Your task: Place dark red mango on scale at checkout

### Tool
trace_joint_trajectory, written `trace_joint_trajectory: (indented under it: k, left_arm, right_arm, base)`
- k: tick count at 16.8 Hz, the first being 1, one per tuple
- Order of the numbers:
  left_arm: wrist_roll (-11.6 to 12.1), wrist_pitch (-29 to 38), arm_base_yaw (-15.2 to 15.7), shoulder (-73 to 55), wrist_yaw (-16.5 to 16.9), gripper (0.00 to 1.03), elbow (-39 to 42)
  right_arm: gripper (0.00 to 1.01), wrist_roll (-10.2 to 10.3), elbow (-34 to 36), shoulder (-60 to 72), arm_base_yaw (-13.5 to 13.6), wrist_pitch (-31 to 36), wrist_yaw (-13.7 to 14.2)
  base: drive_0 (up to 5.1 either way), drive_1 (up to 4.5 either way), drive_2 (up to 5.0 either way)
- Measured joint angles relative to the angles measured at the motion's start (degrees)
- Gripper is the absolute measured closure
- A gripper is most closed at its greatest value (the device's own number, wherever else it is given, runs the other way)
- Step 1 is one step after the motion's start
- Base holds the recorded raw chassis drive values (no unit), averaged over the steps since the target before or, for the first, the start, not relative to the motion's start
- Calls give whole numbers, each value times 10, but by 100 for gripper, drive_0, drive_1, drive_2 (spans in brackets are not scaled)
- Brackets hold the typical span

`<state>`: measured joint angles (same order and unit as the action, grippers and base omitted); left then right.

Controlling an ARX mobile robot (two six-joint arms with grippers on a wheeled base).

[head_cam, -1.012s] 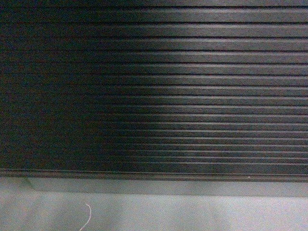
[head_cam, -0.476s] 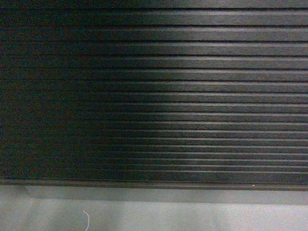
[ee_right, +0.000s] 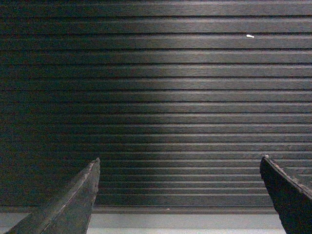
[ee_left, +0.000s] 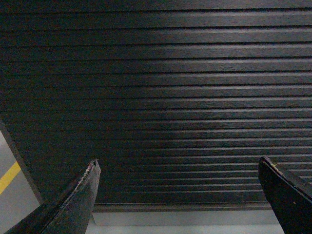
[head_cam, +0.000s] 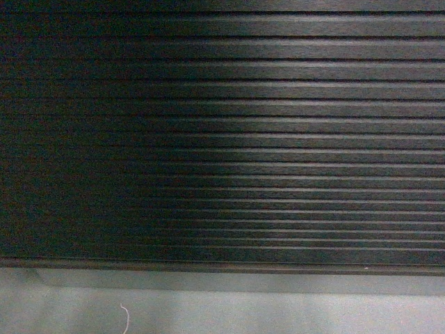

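Left wrist view gives me the left gripper (ee_left: 178, 170) with its two dark fingers spread wide at the lower corners, nothing between them. Past the tips I see only the checkout's dark, horizontally ribbed front panel (ee_left: 161, 97), lit brighter toward the right and falling into shadow on the left. Below the panel runs a pale grey base strip (ee_left: 180, 218), and at the far left edge a patch of grey floor with a yellow line (ee_left: 9, 176) slants past the panel's end.

On the right wrist view the right gripper (ee_right: 179, 170) is likewise spread apart and holds nothing; its fingers frame the same ribbed panel, which carries a small white fleck (ee_right: 249, 35) near the top right.

From the head view I get the ribbed front filling most of the frame, the grey base under it, and a thin white thread (head_cam: 126, 316) lying on the grey floor (head_cam: 278, 313). I cannot see the dark red mango or the scale in any view.
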<state>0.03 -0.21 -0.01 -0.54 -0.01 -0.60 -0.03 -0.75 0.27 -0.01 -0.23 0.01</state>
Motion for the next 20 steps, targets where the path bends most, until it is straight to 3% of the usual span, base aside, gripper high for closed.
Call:
trace_joint_trajectory:
  k: [20]
  left_arm:
    - [0,-1,0,0,0,5,0]
  right_arm:
    - [3,0,0,0,0,0,0]
  base:
    - [7,412,-397]
